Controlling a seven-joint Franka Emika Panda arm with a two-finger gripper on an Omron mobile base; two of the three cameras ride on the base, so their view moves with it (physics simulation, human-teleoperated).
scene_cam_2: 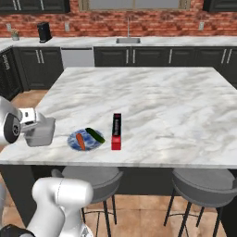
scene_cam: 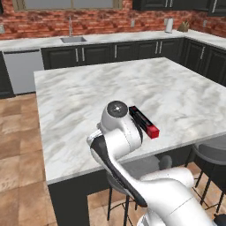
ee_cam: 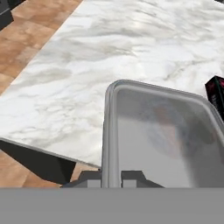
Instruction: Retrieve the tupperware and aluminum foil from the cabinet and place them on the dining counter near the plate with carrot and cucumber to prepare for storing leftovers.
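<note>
**Tray held at the island's near edge, foil box already down**

From my station I saw the big marble bench (scene_cam_2: 152, 99) stretching across both base cameras, white with grey veins on a dark base, with two grey stools (scene_cam_2: 203, 183) tucked under its near side. Behind it ran the wall counters against brick, with a sink (scene_cam_2: 128, 40) set in them.

The white arm (scene_cam: 119, 132) rose in front of the bench. Its end effector (ee_cam: 111, 177) was clamped on the near rim of the tupperware (ee_cam: 157, 135), one dark tip on each side of the rim in the hand camera. The grey tray hung at the near left corner of the bench in the right base camera, partly over the edge, beside the plate.

The aluminum foil box (scene_cam_2: 116, 131) lay flat on the bench, red end toward the near edge, just right of the plate. The small plate (scene_cam_2: 74, 141) sat near the front edge, carrying an orange carrot (scene_cam_2: 81, 141) and the dark green cucumber (scene_cam_2: 95, 134), which reached over the plate's right rim toward the box.
</note>
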